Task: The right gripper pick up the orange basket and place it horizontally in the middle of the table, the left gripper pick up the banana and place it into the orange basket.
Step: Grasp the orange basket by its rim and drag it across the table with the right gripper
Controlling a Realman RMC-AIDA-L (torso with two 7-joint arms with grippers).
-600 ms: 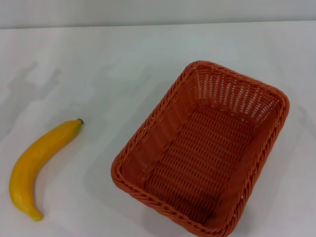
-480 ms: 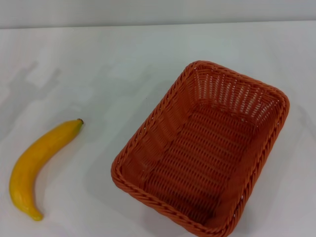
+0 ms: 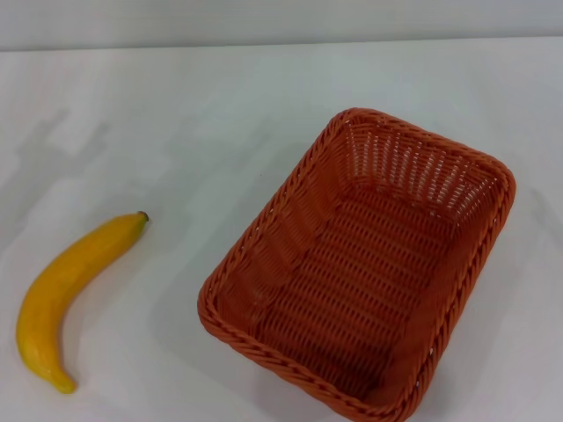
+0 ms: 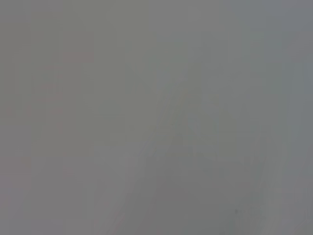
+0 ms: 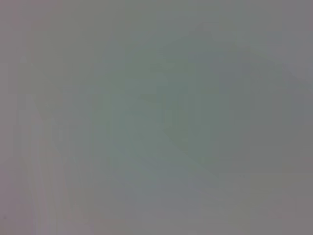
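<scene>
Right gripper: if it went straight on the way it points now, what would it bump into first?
Cannot tell. Neither gripper shows in the head view, and the right wrist view is a blank grey blur. Only the basket, tilted and empty, and the banana lie on the table.

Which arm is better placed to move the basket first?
The right. The basket sits angled on the robot's right half of the table, while the banana lies far to its left. Neither gripper is in view, so this rests on side alone.
</scene>
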